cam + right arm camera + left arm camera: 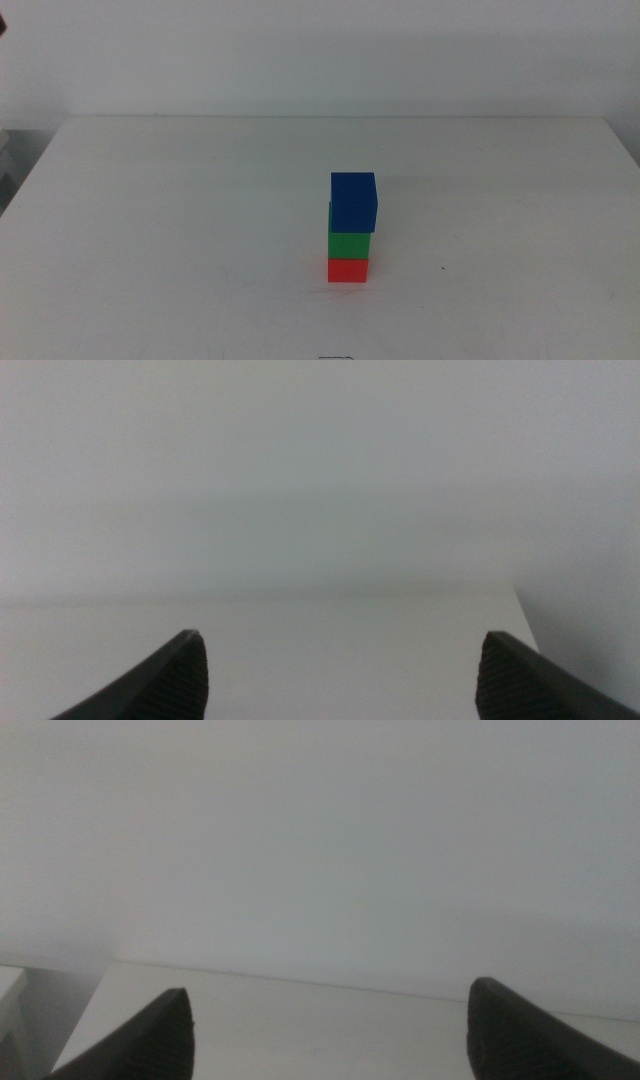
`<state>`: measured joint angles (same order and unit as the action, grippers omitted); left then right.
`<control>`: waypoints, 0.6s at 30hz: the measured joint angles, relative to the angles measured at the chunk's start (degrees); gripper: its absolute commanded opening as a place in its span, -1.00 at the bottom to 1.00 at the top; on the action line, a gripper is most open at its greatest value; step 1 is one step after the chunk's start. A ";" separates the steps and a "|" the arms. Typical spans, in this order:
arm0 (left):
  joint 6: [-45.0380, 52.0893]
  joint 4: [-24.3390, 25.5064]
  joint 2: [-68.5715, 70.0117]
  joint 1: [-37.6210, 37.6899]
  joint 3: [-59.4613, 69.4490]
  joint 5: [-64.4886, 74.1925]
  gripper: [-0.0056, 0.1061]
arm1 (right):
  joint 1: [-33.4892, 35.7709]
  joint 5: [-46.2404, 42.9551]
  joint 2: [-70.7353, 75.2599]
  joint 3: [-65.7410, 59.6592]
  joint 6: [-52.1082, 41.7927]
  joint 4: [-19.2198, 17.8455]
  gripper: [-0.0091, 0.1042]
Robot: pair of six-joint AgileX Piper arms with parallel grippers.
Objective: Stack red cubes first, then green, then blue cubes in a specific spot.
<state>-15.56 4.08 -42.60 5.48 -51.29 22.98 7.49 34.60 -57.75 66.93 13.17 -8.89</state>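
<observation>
Blue cube (354, 200) topmost, turned slightly off square on green cube (349, 244); red cube (348, 270) lowest, resting on white table (180, 230) near its middle; left gripper (330, 1030) spread wide, holding nothing, away from stack; right gripper (340, 672) likewise.

Red cube (347, 270): bright red, plain matte, no marking. Green cube (349, 245), directly on top of the red cube: mid green, plain. Blue cube (354, 201), two levels above the red cube: dark blue, top face slightly lighter than its front. Table (150, 230) around the red cube: smooth white, unpatterned; pale grey-white wall behind. Left gripper (330, 1030) and right gripper (340, 675): dark, near-black jaws with fine ribbed texture.
</observation>
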 measured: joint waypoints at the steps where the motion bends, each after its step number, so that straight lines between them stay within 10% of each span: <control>1: 0.00 0.00 1.04 0.00 1.62 -1.13 0.78 | 0.00 -5.12 1.77 -3.81 0.00 0.00 0.58; 7: 0.00 0.00 9.96 0.00 16.37 -6.29 0.78 | 0.00 -22.35 14.54 -26.29 0.00 0.00 0.58; 18: 0.00 0.00 32.32 0.00 40.70 -6.57 0.78 | -6.49 -23.32 47.68 -56.40 0.00 2.28 0.58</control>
<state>-15.56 4.08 -10.28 5.48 -10.59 16.42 1.01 11.28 -10.07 10.53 13.17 -6.61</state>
